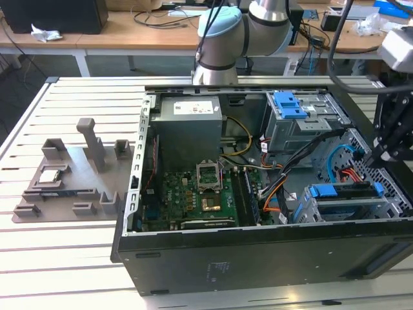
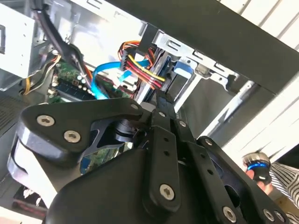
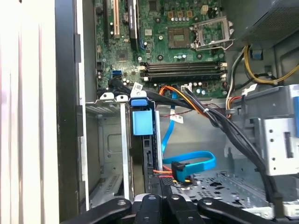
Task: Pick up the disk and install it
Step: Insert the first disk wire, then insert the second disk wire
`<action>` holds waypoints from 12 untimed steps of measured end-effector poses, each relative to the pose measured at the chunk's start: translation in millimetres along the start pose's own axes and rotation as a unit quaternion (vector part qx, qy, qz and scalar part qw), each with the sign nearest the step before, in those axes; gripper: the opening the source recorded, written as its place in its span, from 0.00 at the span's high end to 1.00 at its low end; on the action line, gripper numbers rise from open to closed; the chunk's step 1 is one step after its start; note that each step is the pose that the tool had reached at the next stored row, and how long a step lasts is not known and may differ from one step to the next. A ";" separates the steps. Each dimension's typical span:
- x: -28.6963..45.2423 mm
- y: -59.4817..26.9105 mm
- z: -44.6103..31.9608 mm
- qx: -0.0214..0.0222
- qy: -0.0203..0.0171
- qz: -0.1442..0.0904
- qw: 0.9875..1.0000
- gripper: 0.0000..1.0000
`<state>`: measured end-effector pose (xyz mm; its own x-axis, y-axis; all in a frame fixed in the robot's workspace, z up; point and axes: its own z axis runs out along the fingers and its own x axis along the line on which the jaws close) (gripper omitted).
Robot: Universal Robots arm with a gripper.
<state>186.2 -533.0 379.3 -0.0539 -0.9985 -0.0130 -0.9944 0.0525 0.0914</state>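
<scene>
Disk edge-on in bay

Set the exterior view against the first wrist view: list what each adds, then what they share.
Exterior view: the grey fixture plate on the slatted table, the arm's pale blue joint, the power supply, and the blue caddy atop the upper drive bay.
First wrist view: a close look along the lower drive cage's wall and the black connector on red and yellow wires.
Shared: the motherboard, the blue cable, the blue-railed disk sitting in the lower cage, and the gripper at its end.
</scene>
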 end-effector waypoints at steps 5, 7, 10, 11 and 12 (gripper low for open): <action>-1.7 1.6 -16.1 0.000 0.000 0.000 1.000 0.89; -1.7 1.6 -16.3 0.000 0.000 0.000 1.000 0.89; -1.7 1.6 -16.4 0.000 0.000 0.000 1.000 0.89; -1.7 1.6 -16.5 0.000 0.000 0.000 1.000 0.89; -1.7 1.6 -16.6 0.000 0.000 0.000 1.000 0.89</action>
<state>186.2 -531.5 396.0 -0.0539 -0.9985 -0.0125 -0.9944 0.0525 0.0913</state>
